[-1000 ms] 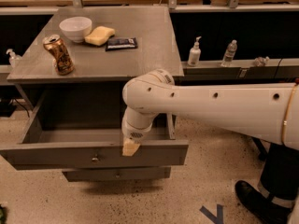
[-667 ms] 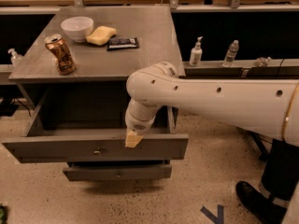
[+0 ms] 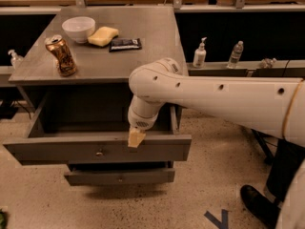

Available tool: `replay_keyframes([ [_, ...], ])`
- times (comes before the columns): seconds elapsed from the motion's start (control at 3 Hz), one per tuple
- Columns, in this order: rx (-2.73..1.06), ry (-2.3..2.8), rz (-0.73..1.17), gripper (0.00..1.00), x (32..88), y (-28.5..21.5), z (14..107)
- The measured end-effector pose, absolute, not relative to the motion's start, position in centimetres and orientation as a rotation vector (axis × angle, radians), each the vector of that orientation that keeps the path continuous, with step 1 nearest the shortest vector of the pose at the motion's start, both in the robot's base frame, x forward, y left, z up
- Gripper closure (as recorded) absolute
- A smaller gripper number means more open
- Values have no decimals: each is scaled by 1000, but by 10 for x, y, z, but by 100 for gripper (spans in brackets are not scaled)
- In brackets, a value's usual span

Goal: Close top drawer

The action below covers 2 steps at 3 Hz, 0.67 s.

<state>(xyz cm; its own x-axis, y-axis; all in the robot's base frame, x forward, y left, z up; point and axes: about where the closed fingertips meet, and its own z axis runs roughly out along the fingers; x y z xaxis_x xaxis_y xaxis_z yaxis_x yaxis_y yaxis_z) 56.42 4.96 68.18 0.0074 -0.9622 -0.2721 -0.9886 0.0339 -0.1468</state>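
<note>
The top drawer (image 3: 71, 149) is a large grey box pulled far out of the grey cabinet, with a small metal knob (image 3: 99, 153) at the centre of its broad front panel. It looks empty inside. My gripper (image 3: 135, 138) hangs from the white arm (image 3: 224, 98) and rests at the top edge of the front panel, right of the knob. Only a tan fingertip shows there.
A shallower grey drawer (image 3: 119, 176) below sticks out a little. On the cabinet top (image 3: 152, 46) stand a can (image 3: 61, 55), a white bowl (image 3: 78, 28), a yellow sponge (image 3: 103, 36) and a dark bar (image 3: 125, 44). Bottles stand on the right ledge. A shoe (image 3: 259, 205) is at lower right.
The arm and gripper have shifted slightly up and toward the cabinet. The top drawer front has moved back a little with them.
</note>
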Motion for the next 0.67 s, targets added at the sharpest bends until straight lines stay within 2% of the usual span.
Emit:
replay_keyframes([
  [0.33,-1966,2025,102,45,585,48,691],
  [0.67,-1957,2025,96,22,591,48,694],
])
